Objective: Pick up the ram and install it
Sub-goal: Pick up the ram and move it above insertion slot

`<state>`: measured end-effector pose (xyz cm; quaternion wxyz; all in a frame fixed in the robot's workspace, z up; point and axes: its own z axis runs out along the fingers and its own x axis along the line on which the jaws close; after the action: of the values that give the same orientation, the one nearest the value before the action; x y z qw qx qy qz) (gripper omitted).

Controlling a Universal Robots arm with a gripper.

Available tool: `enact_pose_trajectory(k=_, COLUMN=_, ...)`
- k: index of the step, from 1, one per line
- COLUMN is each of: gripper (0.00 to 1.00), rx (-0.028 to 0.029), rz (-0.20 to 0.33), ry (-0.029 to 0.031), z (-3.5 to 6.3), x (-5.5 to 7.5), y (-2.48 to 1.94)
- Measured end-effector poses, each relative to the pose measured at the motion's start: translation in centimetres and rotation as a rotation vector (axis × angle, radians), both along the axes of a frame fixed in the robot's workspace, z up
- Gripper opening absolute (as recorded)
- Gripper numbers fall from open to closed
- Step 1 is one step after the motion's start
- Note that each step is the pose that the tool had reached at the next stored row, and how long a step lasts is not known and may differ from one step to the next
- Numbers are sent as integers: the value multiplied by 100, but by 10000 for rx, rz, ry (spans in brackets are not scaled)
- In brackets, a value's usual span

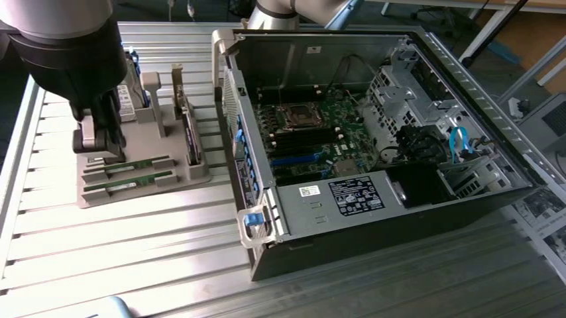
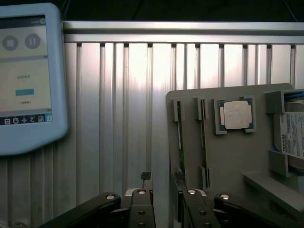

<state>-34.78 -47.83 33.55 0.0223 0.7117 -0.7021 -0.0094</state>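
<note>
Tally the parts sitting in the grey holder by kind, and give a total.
Ram: 2
CPU: 1
Hard drive: 1
Expansion card: 1
Total: 5

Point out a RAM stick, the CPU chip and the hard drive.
RAM stick (image 1: 137, 185): exterior view, middle of green board.
CPU chip (image 2: 236, 115): wrist view, centre of silver lid.
hard drive (image 2: 292, 135): wrist view, its white label.
</note>
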Motion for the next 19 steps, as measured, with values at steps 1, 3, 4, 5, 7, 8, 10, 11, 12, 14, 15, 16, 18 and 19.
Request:
enact_pose_trajectory(k=1, gripper=30, rx=-17, rz=0, ry=0, z=-7, x=0, y=0)
enact_pose_trajectory(k=3, gripper=30, rx=-43, rz=0, ry=0, z=-15, x=0, y=1)
enact_pose_trajectory(k=4, gripper=30, rx=-54, rz=0, ry=0, z=-19, x=0, y=1)
enact_pose_trajectory(k=5, gripper=30, rx=-64, rz=0, ry=-1, z=-22, x=0, y=1)
enact_pose_trajectory(k=7, gripper=30, rx=-81, rz=0, ry=0, z=-28, x=0, y=1)
enact_pose_trajectory(k=8, gripper=30, rx=-92, rz=0, ry=0, z=-31, x=0, y=1)
enact_pose_trajectory(k=10, gripper=30, rx=-111, rz=0, ry=0, z=-37, x=0, y=1)
enact_pose_trajectory(k=11, gripper=30, rx=-119, rz=1, ry=0, z=-40, x=0, y=1)
enact_pose_trajectory(k=12, gripper=30, rx=-129, rz=1, ry=0, z=-43, x=0, y=1)
enact_pose_trajectory(k=14, gripper=30, rx=-146, rz=0, ry=0, z=-49, x=0, y=1)
enact_pose_trajectory(k=15, gripper=30, rx=-154, rz=0, ry=0, z=-52, x=0, y=1)
enact_pose_trajectory(k=16, gripper=30, rx=-168, rz=0, ry=-1, z=-58, x=0, y=1)
enact_pose_trajectory(k=18, gripper=30, rx=-186, rz=0, ry=-1, z=-64, x=0, y=1)
enact_pose_trajectory(k=19, gripper=30, rx=-196, rz=0, ry=0, z=-67, x=0, y=1)
